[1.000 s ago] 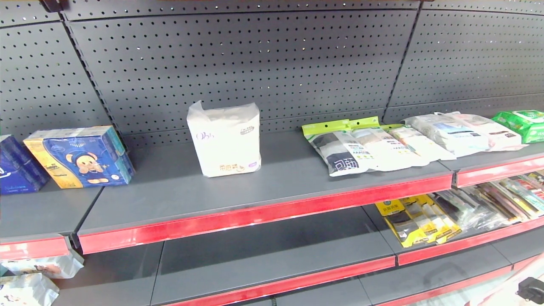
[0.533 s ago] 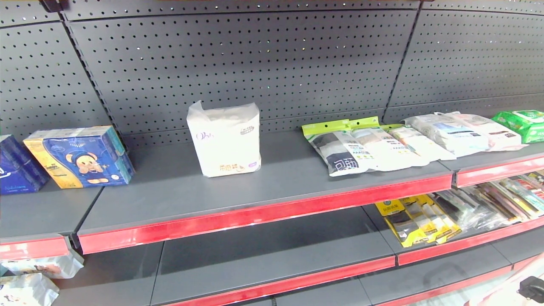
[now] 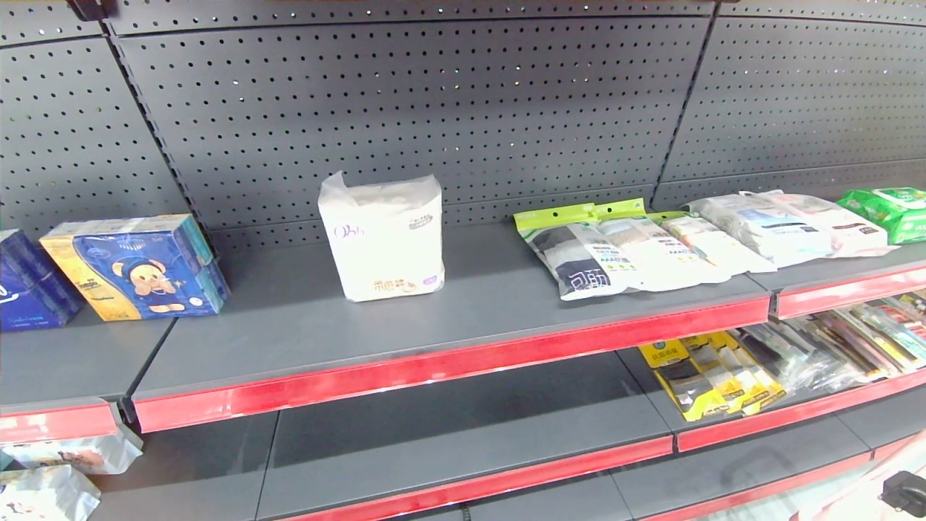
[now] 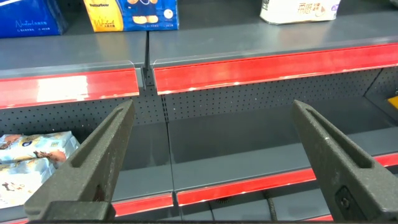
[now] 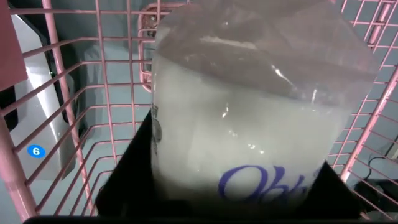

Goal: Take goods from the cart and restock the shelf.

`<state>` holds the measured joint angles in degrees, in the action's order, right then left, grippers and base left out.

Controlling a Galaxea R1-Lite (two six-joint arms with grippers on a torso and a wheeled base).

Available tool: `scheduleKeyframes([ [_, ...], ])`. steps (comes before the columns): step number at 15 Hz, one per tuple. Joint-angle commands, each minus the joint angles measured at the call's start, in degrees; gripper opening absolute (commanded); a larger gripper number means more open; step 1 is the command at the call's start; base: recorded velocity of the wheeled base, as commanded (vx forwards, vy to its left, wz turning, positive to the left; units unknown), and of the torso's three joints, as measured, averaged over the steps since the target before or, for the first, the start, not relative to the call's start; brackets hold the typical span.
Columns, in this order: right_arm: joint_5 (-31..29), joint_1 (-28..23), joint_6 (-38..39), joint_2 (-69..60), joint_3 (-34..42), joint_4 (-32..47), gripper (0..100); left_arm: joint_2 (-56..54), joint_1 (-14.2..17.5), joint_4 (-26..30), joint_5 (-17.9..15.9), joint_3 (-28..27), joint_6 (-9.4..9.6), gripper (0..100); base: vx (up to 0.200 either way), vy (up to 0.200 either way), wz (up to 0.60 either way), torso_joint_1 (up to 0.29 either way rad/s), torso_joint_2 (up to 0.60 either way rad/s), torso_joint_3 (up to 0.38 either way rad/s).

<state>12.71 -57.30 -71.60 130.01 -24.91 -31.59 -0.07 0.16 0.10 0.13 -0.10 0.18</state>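
Inside the pink wire cart [image 5: 101,81], the right pincer [image 5: 236,193] pinches a white pack [image 5: 249,106] between its fingers. The left pincer [image 4: 211,155] hangs spread wide, facing the shelf [image 4: 261,62].

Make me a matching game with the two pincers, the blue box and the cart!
Things:
1. left pincer
2. right pincer
3. blue box
4. cart

Matches:
A. pink wire
B. shut on a white pack
C. open, holding nothing
D. standing on the shelf

Pairs: 1-C, 2-B, 3-D, 4-A
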Motion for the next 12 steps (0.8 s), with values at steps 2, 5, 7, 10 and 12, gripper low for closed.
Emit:
scheduleKeyframes([
  [2,0.1,0.0,0.0,0.0,0.3,0.0,0,0.1,0.0,0.0,0.0,0.0,-0.01,100,0.000,0.000,0.00,0.000,0.00,0.000],
  [5,4.2,0.0,-0.1,-1.4,2.8,0.0,0,0.1,0.0,0.0,0.0,0.0,-0.01,100,0.000,0.000,0.00,0.000,0.00,0.000],
  [7,8.6,0.0,0.0,-4.8,3.9,-0.1,0,0.1,0.0,0.0,0.0,0.0,-0.01,100,0.000,0.000,0.00,0.000,0.00,0.000],
  [10,8.3,0.0,0.1,-10.2,3.6,-0.1,0,0.1,0.0,0.0,0.0,0.0,-0.01,100,0.000,0.000,0.00,0.000,0.00,0.000],
  [12,7.1,0.0,-1.3,-12.4,3.5,-0.1,0,0.1,0.0,0.0,0.0,0.0,-0.01,100,0.000,0.000,0.00,0.000,0.00,0.000],
])
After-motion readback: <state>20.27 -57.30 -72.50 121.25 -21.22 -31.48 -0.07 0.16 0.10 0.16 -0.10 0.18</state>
